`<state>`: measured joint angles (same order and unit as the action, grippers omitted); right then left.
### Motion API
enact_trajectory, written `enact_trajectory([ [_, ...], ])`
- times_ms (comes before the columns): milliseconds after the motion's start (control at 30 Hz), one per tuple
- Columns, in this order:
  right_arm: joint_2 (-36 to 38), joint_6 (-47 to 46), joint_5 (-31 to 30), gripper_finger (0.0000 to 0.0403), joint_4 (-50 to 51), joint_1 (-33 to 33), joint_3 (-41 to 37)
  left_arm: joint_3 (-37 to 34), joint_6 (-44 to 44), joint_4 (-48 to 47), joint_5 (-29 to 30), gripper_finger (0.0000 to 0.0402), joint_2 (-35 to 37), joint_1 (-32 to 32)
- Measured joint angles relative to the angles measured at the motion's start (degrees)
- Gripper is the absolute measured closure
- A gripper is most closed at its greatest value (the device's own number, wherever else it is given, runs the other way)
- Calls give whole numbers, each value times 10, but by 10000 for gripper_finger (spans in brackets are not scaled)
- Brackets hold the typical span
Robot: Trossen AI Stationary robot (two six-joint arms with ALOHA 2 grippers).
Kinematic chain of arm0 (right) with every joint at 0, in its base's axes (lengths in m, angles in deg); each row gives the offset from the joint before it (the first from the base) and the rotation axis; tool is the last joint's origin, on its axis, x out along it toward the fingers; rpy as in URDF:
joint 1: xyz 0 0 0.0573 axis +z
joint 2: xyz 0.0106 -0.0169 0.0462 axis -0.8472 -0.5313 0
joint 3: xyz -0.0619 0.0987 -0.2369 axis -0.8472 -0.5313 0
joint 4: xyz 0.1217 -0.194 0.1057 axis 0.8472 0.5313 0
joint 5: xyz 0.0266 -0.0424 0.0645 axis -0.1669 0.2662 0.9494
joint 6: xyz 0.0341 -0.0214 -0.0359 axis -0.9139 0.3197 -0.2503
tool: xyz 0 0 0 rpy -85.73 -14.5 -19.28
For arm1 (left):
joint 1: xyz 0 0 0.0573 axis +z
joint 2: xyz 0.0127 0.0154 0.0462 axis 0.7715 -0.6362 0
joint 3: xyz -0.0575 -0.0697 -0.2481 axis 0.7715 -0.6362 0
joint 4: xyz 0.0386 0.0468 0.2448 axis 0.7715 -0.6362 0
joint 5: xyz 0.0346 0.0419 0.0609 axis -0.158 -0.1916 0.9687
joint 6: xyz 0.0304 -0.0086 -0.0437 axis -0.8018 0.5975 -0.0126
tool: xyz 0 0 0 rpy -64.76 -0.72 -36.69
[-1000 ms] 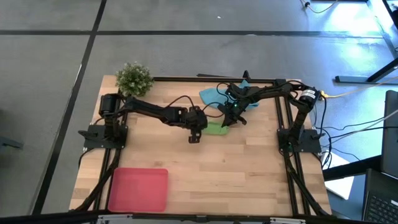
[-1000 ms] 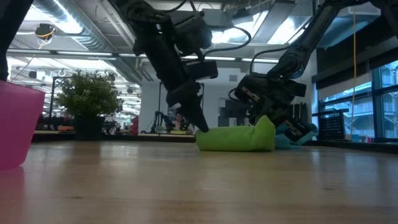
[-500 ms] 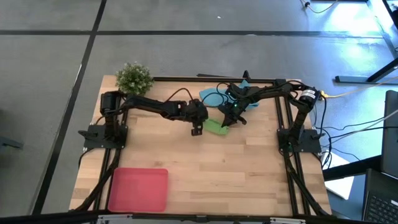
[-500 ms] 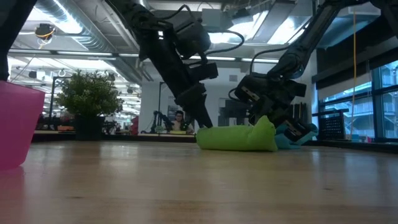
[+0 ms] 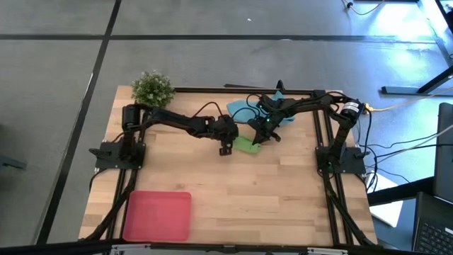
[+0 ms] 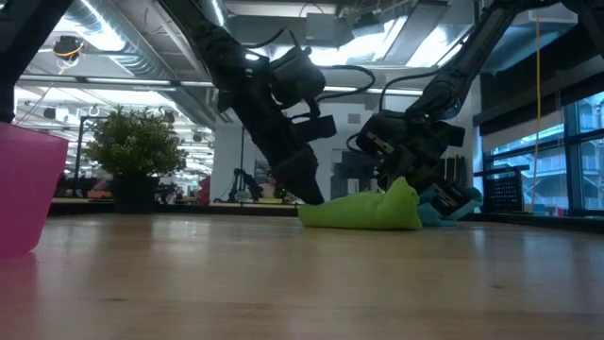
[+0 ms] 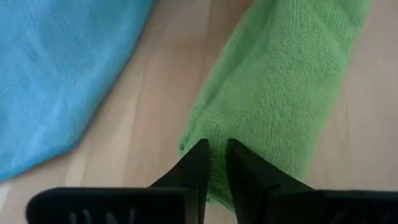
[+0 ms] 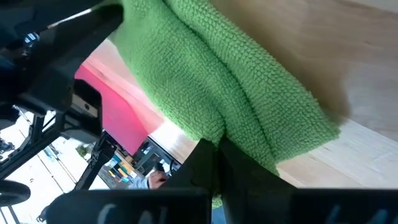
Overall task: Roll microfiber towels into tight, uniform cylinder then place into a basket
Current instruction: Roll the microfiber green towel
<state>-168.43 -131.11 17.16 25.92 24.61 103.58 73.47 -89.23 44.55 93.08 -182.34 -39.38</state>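
The lime green towel lies rolled into a short log on the table, right of centre and toward the far side. My left gripper is down at the roll's left end, its fingers almost closed on it. My right gripper is shut on the roll's right end. The light blue towel lies spread out just beyond, toward the far edge. The pinkish-red tray sits at the near left. My left gripper pinches the left end of the green roll between its two nearly closed fingers, with cloth showing in the thin gap. The fingers slant down from the table's left. That end rests on the table. My right gripper pinches the roll's right end between its shut fingers, several layers together. It comes slanting down from the far right. That end stands up a little above the rest of the roll, which lies on the table.
A small bushy plant stands at the far left corner. The blue towel lies close beside the green roll. The tray's wall rises at the near left. Bare wood lies between the roll and the tray.
My left gripper has moved toward the table's far right, onto the left end of the green roll. That end now looks flatter and more pointed. The roll has stayed where it was.
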Motion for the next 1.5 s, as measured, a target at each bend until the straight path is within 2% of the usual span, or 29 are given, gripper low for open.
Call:
enact_trajectory([
  [433, 0, 22, -7, 391, -12, 0, 0, 1, -7, -4, -14, 398, -20, 11],
  [633, 6, 38, -9, 391, -14, -7, 0, 2, -5, -9, -21, 401, -24, 12],
  [900, 23, 19, -68, 391, 0, -14, 0, 2, -5, -13, -25, 401, -25, 12],
  [1000, 24, 65, -72, 389, -13, -13, 0, 1, -5, -14, -25, 401, -25, 12],
  [1267, 24, 105, -66, 347, -15, -6, 0, 1, -5, -16, -26, 401, -26, 12],
  [1500, 24, 76, -110, 294, -11, -10, 0, 1, -5, -16, -26, 401, -26, 12],
])
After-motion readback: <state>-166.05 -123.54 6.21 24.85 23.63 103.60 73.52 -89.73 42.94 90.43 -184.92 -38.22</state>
